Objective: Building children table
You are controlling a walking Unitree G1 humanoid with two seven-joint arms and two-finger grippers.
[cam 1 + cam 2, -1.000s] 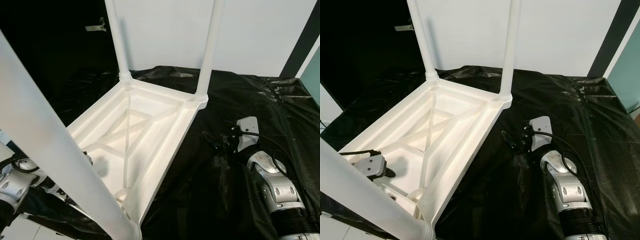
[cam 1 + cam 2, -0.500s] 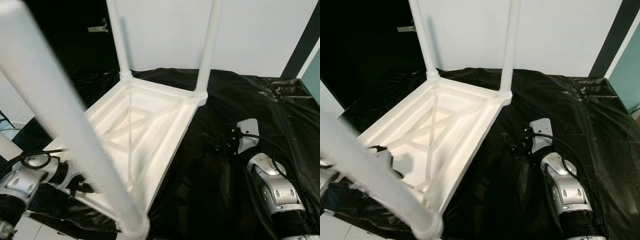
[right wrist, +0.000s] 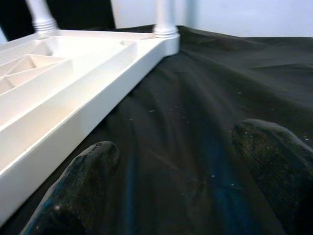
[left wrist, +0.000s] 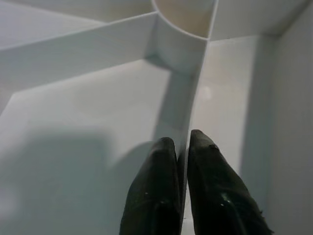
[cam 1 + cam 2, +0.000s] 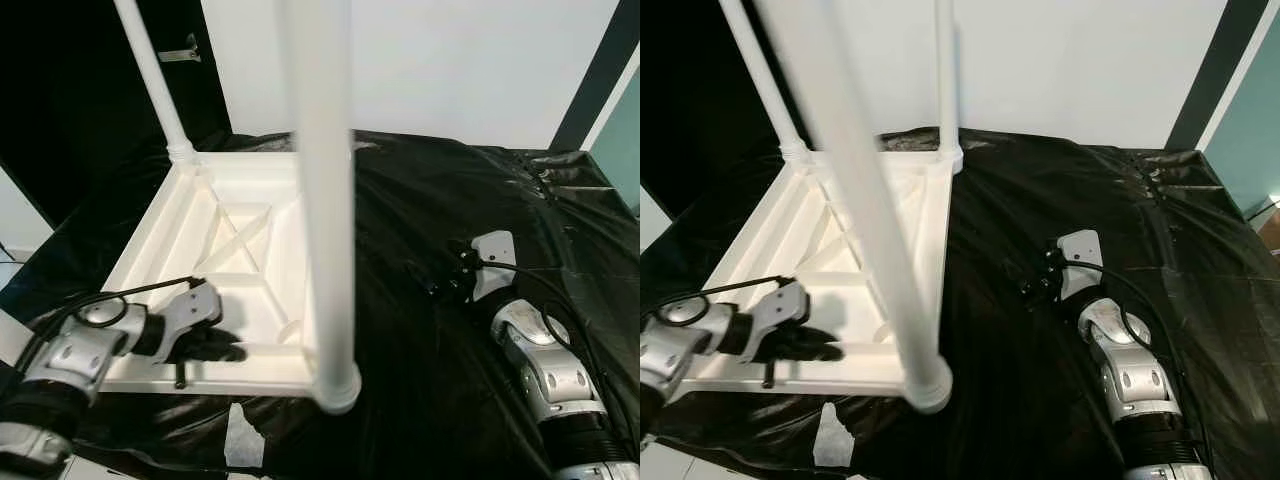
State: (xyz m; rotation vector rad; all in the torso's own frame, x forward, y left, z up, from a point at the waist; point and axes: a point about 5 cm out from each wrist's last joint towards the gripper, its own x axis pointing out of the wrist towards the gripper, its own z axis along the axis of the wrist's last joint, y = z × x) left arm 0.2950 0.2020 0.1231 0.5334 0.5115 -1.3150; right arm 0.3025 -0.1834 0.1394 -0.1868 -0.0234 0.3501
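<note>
I see the white moulded-plastic children's table (image 5: 235,265) lying upside down on crinkled, glossy black plastic sheeting (image 5: 440,200) that covers the work table. Its underside faces up: a shallow rectangular tray shape braced by raised ribs that cross in an X. Smooth round white legs stand up from its corners; the near leg (image 5: 322,200) rises close to the head camera and seats in a ringed collar, and a far leg (image 5: 155,80) stands at the back corner.

My left claw (image 5: 215,345) reaches into the near end of the underside. In the left wrist view its two matte black fingers (image 4: 156,196) are pinched on a thin upright rib (image 4: 188,112) that runs to a round socket.

My right claw (image 5: 440,285) rests low over the sheeting, beside the table and apart from it, its dusty black fingers (image 3: 88,161) spread wide with nothing between them.

A plain white wall (image 5: 450,60) stands behind.
</note>
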